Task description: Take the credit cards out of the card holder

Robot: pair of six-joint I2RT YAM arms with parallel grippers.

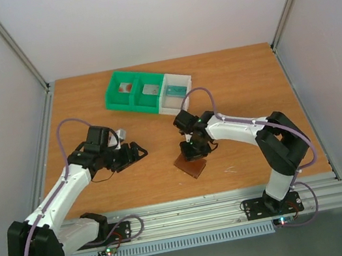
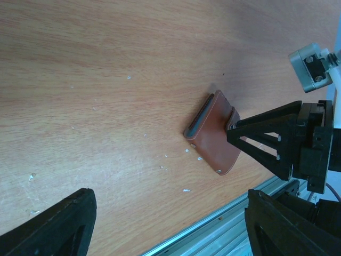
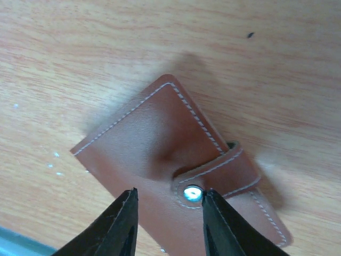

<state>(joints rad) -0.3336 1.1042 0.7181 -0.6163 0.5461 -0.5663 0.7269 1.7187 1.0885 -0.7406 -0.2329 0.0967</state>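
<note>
Brown card holder, interior unseen

Your wooden table: a closed brown card holder lies flat close to the near edge, just right of centre. A green bin and a white bin sit touching side by side toward the far edge. Pale specks dot the wood beside the holder.

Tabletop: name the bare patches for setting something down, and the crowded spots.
Bare wood: the far-left corner beside the green bin; the far-right stretch between the white bin and the right edge of the table; the middle between left gripper and card holder. Crowded: at the card holder, under the right gripper.
</note>
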